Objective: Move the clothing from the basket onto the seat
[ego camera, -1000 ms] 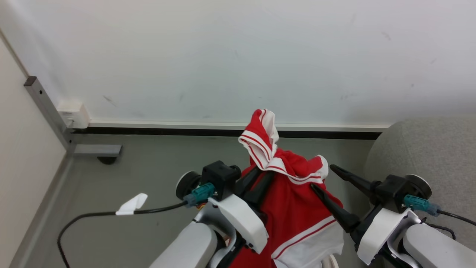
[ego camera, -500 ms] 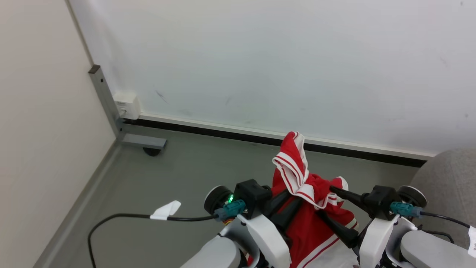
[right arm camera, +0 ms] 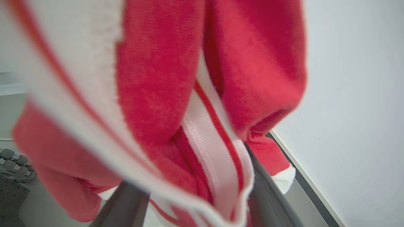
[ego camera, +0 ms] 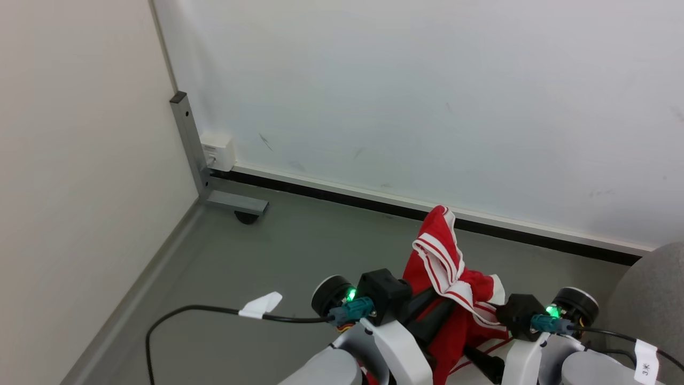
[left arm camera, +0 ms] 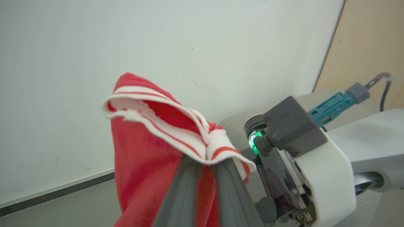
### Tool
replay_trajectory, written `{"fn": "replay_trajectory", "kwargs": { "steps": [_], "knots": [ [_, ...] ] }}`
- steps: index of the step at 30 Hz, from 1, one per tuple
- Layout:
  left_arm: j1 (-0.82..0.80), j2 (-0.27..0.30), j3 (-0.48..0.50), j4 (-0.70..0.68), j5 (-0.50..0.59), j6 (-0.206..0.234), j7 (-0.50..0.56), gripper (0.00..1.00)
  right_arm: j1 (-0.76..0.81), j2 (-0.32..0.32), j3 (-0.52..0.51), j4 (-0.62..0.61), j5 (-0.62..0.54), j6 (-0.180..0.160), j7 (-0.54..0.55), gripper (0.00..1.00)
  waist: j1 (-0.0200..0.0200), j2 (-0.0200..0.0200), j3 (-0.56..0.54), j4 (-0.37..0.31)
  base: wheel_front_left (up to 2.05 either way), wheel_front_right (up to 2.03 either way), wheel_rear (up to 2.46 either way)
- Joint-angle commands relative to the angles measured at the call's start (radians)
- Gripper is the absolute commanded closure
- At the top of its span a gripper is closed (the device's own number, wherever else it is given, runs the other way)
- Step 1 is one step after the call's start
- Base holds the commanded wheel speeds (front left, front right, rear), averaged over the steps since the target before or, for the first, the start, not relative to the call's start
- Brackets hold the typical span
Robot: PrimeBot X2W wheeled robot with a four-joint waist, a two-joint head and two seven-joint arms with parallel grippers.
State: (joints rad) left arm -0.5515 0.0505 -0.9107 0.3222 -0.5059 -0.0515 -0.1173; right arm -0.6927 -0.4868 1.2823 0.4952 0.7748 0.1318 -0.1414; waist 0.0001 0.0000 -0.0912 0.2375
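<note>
Carrying red sports garment [ego camera: 443, 267] aloft; head camera swinging left, grey seat [ego camera: 654, 289] slipping to right edge.
Left gripper [left arm camera: 206, 162] pinching striped trim shut, garment hanging over floor near seat; right gripper [right arm camera: 192, 176] spread wide, now tucking under draped cloth; both arms staying raised, close together; drop onto seat looking still pending.

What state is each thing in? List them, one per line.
clothing, held up above the floor, bunched and hanging.
left gripper, jaws shut on the clothing's striped trim.
right gripper, jaws open, clothing draped over them.
seat, no clothing on the part in view.
</note>
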Motion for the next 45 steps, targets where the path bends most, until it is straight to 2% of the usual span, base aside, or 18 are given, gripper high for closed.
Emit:
{"fn": "replay_trajectory", "kwargs": {
  "steps": [1,6,7,8,9,21,24,29,30,31,32,37,45],
  "knots": [
    [-0.014,0.000,-0.002,0.001,-0.011,0.003,-0.011,1.00,0.015,0.013,0.000,0.003,-0.007,-0.002,0.007,0.00,-0.0001,0.0000,-0.001,0.000,0.00,0.00,0.00],
    [-0.028,0.000,-0.020,0.006,-0.030,0.013,-0.018,1.00,0.036,0.029,-0.001,0.009,0.003,-0.002,0.017,0.00,-0.0001,0.0000,0.004,0.003,0.00,0.00,0.00],
    [-0.030,0.000,-0.022,0.008,-0.033,0.014,-0.019,1.00,0.039,0.028,-0.001,0.012,0.003,-0.002,0.016,0.52,-0.0001,0.0000,0.006,0.003,0.00,0.00,0.00],
    [-0.032,0.000,-0.023,0.010,-0.037,0.016,-0.020,1.00,0.039,0.027,-0.001,0.017,0.007,-0.002,0.010,0.88,-0.0001,0.0000,0.007,0.002,0.00,0.00,0.00],
    [-0.033,0.000,-0.023,0.014,-0.042,0.018,-0.024,1.00,0.041,0.028,-0.001,0.019,0.016,-0.002,0.003,1.00,-0.0001,0.0000,0.008,0.001,0.00,0.00,0.00],
    [-0.042,0.011,0.006,0.062,-0.057,0.043,-0.060,1.00,0.007,0.034,-0.013,0.065,0.130,-0.002,-0.113,1.00,-0.0001,0.0000,0.009,-0.039,0.00,0.00,0.00],
    [-0.038,0.019,0.016,0.068,-0.061,0.053,-0.067,1.00,0.009,0.038,-0.058,0.067,0.160,-0.002,-0.124,1.00,-0.0001,0.0000,0.013,-0.058,0.00,0.00,0.00],
    [-0.034,0.026,0.022,0.069,-0.067,0.063,-0.072,1.00,0.066,0.049,-0.223,-0.001,0.134,-0.002,-0.124,1.00,-0.0001,0.0000,0.028,-0.096,0.00,0.00,0.00],
    [-0.035,0.026,0.023,0.066,-0.069,0.064,-0.074,0.86,0.078,0.051,-0.257,-0.013,0.121,-0.002,-0.124,1.00,-0.0001,0.0000,0.031,-0.105,0.00,0.00,0.00],
    [-0.036,0.027,0.023,0.065,-0.068,0.067,-0.076,0.11,0.091,0.053,-0.290,-0.024,0.106,-0.002,-0.124,1.00,-0.0001,0.0000,0.034,-0.116,0.00,0.00,0.00],
    [-0.038,0.028,0.022,0.064,-0.067,0.068,-0.076,0.00,0.105,0.057,-0.324,-0.034,0.093,-0.002,-0.124,1.00,-0.0001,0.0000,0.037,-0.127,0.00,0.00,0.00],
    [-0.036,0.037,0.020,0.062,-0.067,0.074,-0.073,0.00,0.171,0.069,-0.469,-0.081,0.034,-0.002,-0.124,1.00,-0.0001,0.0000,0.049,-0.189,0.00,0.00,0.00],
    [-0.017,0.057,0.029,0.061,-0.074,0.085,-0.088,0.00,0.237,0.061,-0.638,-0.176,-0.015,-0.002,-0.124,1.00,-0.0001,0.0000,0.056,-0.311,0.00,0.00,0.00]
  ]
}}
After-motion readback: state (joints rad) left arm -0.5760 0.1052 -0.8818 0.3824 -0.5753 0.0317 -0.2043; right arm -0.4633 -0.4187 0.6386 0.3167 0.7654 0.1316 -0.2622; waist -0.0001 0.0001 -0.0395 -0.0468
